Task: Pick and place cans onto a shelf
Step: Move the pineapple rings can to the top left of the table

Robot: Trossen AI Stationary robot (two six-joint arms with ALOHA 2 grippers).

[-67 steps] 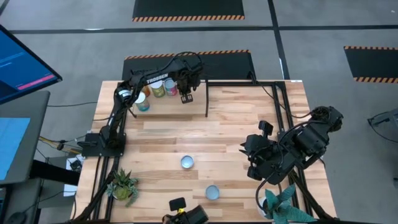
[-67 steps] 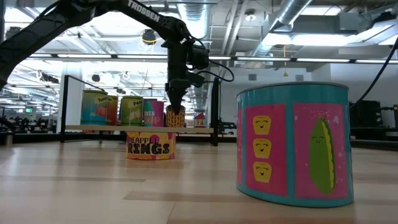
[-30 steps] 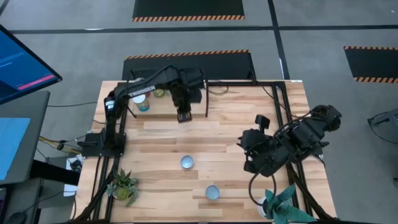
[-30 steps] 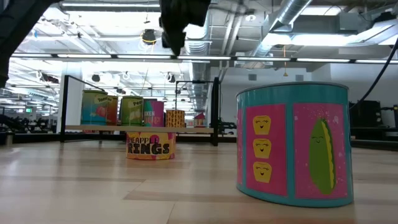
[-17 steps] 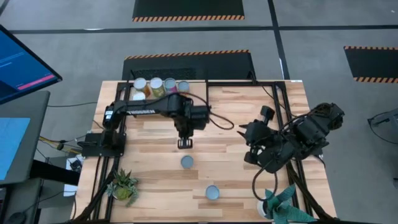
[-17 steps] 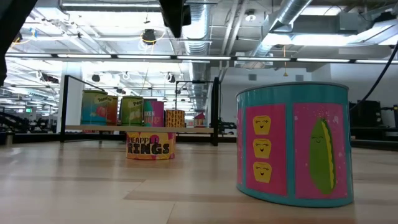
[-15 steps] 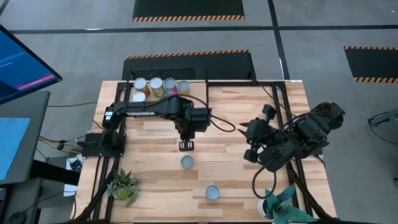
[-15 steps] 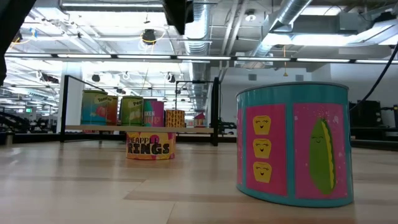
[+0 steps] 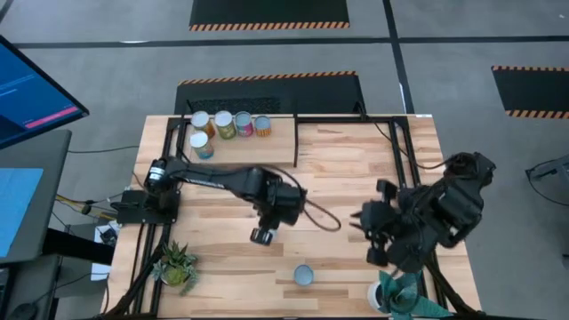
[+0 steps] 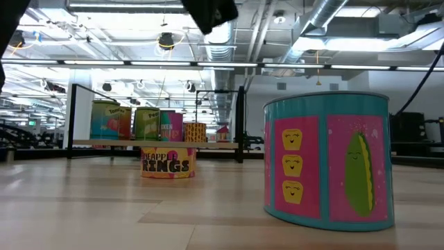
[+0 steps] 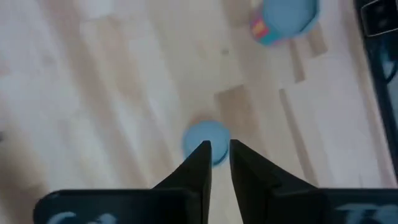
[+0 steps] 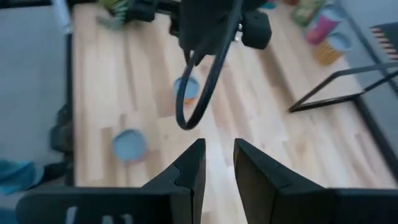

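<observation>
On the wooden worktop (image 9: 356,169), five cans (image 9: 228,124) stand on the shelf (image 9: 267,147) at far-left corner. Left tool (image 11: 217,151), fingers slightly apart & empty, hangs above a blue-topped can (image 11: 206,138); another can (image 9: 303,275) sits nearer the front edge. Right tool (image 12: 217,151) waits released, on the right.

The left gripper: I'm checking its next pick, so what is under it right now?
Under the left gripper sits a blue-topped can on the bare table. Its fingers cover the can's near edge, and its label cannot be seen.
</observation>
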